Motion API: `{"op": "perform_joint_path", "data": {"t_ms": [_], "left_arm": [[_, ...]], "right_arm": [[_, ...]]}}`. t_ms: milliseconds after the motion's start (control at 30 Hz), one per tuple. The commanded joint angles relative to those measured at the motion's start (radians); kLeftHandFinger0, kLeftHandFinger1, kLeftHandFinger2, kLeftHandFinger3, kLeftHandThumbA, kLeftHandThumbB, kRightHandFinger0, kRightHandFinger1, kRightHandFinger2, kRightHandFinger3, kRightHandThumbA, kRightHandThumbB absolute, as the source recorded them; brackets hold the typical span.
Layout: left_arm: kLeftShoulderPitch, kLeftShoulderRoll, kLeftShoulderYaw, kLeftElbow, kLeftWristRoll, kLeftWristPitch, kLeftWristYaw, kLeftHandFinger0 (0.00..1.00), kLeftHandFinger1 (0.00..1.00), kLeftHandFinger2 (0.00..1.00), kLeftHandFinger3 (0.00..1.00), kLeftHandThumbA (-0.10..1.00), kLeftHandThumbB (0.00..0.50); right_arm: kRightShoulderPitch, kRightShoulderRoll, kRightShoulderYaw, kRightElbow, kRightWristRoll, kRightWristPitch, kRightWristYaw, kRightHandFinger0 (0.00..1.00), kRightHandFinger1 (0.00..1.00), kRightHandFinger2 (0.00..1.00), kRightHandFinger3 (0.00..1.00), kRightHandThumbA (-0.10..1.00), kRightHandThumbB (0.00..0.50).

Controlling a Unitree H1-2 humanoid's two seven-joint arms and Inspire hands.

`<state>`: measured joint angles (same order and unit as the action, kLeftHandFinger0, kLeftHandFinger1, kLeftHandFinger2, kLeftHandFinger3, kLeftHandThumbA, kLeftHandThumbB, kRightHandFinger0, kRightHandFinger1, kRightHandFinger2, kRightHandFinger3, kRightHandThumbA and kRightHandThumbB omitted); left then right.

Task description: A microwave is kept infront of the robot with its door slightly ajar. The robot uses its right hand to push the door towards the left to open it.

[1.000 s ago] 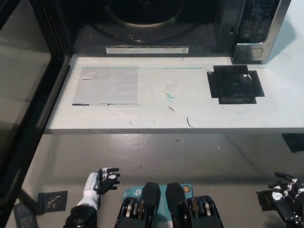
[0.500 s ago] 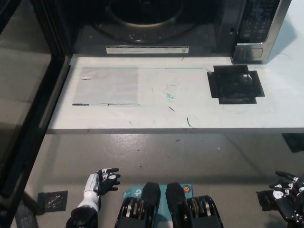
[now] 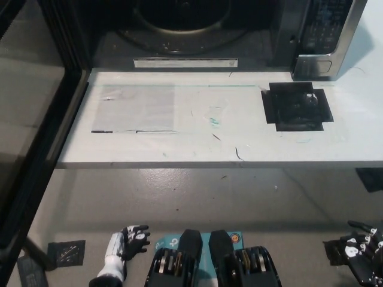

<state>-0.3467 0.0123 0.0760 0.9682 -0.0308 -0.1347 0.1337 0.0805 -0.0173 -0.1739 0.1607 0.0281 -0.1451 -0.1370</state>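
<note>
The microwave stands at the far edge of the white table, its cavity and round turntable exposed. Its door is swung wide open to the left, reaching past the table's near edge. My black right hand hangs low at the bottom right, well below the table and away from the door, fingers apart and holding nothing. At the bottom left my white left hand rests, fingers loosely spread and empty.
A black square patch lies on the table's right side, and a grey rectangle on its left. The control panel is at the top right. Grey floor shows below the table edge.
Both hands have sunk slightly lower in the picture. The door and microwave have not moved.
</note>
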Motion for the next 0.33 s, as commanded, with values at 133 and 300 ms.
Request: {"op": "perform_joint_path", "data": {"t_ms": [133,300], "left_arm": [[-0.01,-0.004,-0.009,-0.044,0.016,-0.019,0.017,0.69,0.61,0.62,0.56,0.2,0.009],[-0.019,-0.007,-0.004,-0.048,0.009,-0.006,0.016,0.69,0.62,0.62,0.57,0.16,0.015]], "right_arm": [[0.002,-0.007,0.003,-0.027,0.012,-0.035,0.014,0.14,0.24,0.36,0.58,0.27,0.231],[0.004,-0.005,0.0,-0.037,0.007,-0.027,0.006,0.14,0.23,0.35,0.58,0.26,0.226]]}}
